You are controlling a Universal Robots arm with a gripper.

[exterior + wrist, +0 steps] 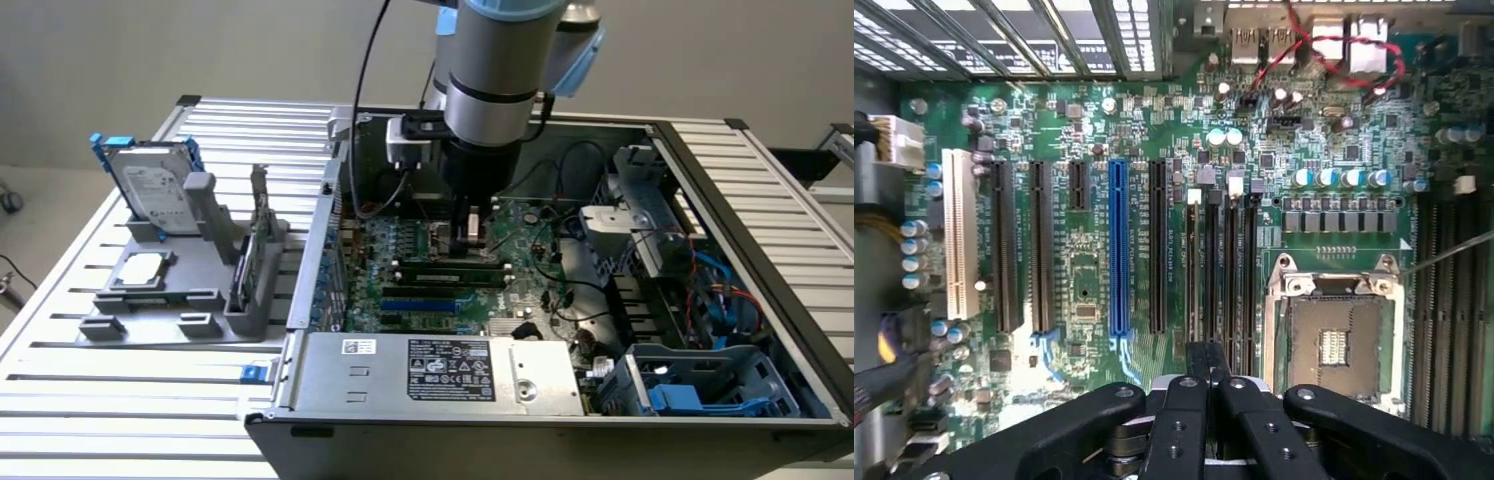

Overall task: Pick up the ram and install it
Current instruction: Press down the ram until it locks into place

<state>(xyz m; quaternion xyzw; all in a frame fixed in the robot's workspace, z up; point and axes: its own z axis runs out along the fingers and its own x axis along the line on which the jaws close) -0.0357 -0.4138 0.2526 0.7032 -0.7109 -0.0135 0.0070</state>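
1. Reaching down into the open computer case (787, 290), the arm has its tool (467, 243) low over the motherboard (534, 235).
2. In the wrist view the tool (1206, 372) is fully shut: its black fingers (1176, 420) are pressed together with no gap, and nothing can be made out clamped between them.
3. The ram (447, 268) sits among the black memory slots directly under the tool's tip, a long dark stick standing on its thin edge.
4. Its long axis runs from the exterior view's left to the exterior view's right, parallel to the slots around it and to the long side of the power supply (441, 370) at the case's near edge.
5. The tool's tip is at the ram's upper edge, toward the end at the exterior view's right; whether they actually touch I cannot tell.
6. In the wrist view the shut fingertips sit between the blue expansion slot (1118, 250) and the bare processor socket (1334, 340).
7. On the bench (80, 390), well apart from the case, a grey holder (174, 300) carries a silver hard drive (154, 190) standing upright.
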